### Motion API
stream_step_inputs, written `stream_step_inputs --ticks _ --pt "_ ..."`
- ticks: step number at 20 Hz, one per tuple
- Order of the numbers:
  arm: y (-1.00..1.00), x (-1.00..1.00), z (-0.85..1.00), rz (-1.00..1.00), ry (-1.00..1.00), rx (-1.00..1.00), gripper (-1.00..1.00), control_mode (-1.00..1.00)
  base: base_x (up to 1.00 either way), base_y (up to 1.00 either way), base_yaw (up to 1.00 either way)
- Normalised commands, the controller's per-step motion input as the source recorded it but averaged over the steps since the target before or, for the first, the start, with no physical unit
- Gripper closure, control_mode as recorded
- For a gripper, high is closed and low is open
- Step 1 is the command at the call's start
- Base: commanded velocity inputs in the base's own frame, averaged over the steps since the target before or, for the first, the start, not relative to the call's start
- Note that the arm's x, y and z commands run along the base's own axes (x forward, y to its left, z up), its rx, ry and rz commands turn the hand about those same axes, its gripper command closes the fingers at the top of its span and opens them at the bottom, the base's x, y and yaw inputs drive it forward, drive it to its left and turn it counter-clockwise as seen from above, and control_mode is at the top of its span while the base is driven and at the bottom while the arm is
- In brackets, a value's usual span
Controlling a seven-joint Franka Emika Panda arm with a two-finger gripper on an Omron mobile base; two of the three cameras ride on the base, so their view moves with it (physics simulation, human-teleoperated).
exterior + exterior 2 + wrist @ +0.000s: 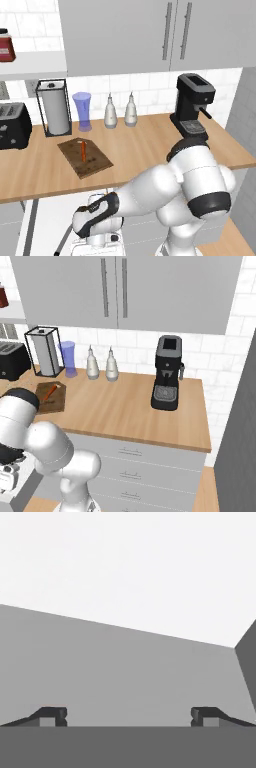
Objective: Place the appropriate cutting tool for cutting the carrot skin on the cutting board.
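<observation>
While carrot [83,150] lies on board [97,167] at tabletop's [150,145] 9 o'clock side, peeler unseen. End effector [129,717] low below tabletop edge, fingers wide apart, empty. Judgement: locate peeler first, then grip handle mid-length.

Even, soft, shadowless rendered light

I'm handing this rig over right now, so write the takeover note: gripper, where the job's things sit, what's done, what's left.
Gripper: open, nothing between the fingers, facing plain grey and white surfaces; hand hangs low, in front of the counter edge.
Cutting board: on the counter, in front of the paper towel holder.
Carrot: lying on the board.
Peeler: I can't spot it from here.
Done: nothing yet.
Left: find the peeler, grasp it, set it on the board.
</observation>
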Motion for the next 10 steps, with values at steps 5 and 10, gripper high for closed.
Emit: stream_step_inputs --ticks 5,10 --pt "0.0 0.03 0.15 -0.05 -0.22 -0.17 -1.0 -1.0 0.0 0.0 0.0" --pt "0.0 0.54 0.05 -0.07 -0.21 -0.16 -1.0 -1.0 0.0 0.0 0.0"
